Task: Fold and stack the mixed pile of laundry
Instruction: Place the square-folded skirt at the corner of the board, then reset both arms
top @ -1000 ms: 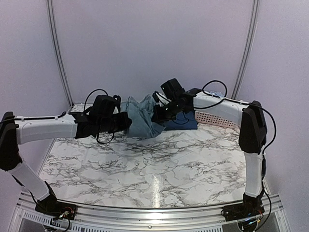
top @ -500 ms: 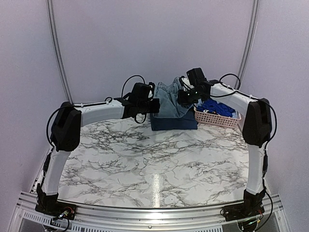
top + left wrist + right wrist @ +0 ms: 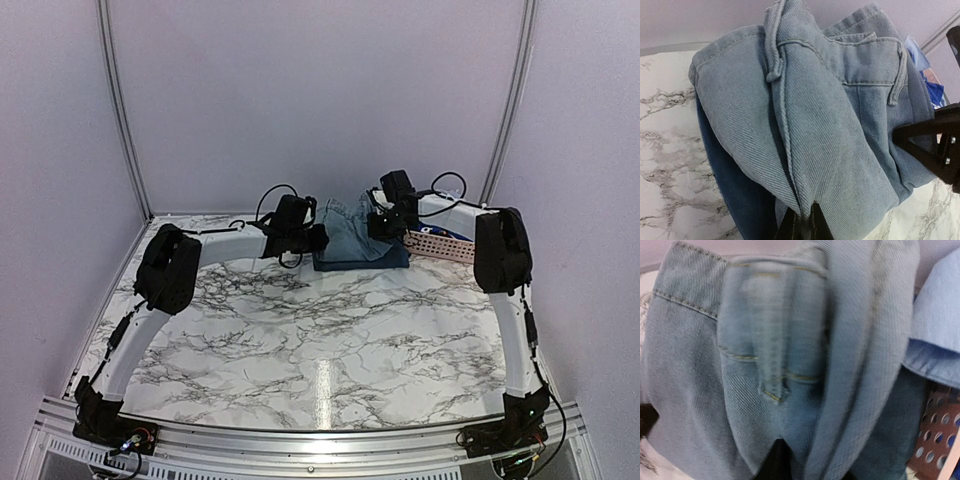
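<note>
Pinching tight, the left gripper [image 3: 802, 226] has its fingertips closed on a folded edge of the light-blue denim garment [image 3: 840, 140], belt loops and pocket seams on show. Over on the other side the right gripper [image 3: 771, 464] is nearly buried under the cloth. Its jaws are narrow with denim gathered right into them, so that reads as a grip too.

Between the two arms the denim sits at the far edge of the white marbled table [image 3: 320, 340], draped over a folded dark navy cloth [image 3: 360, 260]. That's a stack under way, I'd judge, though the denim is lumpy and not yet flat.

Just right of it, the pink perforated plastic basket [image 3: 445, 245] holds bright-blue pieces [image 3: 935, 92] and a pale-blue cloth [image 3: 935, 330], so several garments look left to fold.
</note>
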{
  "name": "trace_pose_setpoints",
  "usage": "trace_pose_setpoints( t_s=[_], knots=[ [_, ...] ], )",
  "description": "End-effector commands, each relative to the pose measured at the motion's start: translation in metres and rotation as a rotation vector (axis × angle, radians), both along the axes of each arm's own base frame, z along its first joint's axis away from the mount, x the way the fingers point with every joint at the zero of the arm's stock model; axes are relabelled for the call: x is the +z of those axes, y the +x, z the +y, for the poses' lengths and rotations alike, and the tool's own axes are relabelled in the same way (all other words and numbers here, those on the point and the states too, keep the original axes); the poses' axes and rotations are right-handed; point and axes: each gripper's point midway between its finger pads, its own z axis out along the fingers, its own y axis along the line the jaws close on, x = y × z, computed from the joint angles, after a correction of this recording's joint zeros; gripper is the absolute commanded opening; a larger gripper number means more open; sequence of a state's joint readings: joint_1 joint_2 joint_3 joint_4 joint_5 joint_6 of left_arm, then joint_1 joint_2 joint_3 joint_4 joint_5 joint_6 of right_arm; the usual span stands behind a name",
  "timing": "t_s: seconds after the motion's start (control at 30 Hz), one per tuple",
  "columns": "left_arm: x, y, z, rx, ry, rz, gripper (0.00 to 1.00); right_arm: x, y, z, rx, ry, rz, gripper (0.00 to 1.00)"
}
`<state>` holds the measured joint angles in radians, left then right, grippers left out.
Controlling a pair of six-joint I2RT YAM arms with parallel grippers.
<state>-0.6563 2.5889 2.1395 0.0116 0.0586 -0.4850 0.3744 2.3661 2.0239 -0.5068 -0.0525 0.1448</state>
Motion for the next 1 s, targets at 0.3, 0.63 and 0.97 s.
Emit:
trace_pose_setpoints(
  t_s=[0.3,0.63,0.97],
  knots=[
    [0.106,0.018,0.043,0.103,-0.032,-0.148,0.99,0.131,0.046,-0.038,-0.133,-0.142,-0.329,0.96],
    [0.218,-0.019,0.132,0.184,-0.028,-0.246,0.99,0.253,-0.002,-0.047,-0.134,-0.021,-0.464,0.99],
    [0.248,-0.095,0.22,0.229,0.037,-0.102,0.99,0.274,-0.101,-0.043,-0.022,0.191,-0.336,0.98]
  ],
)
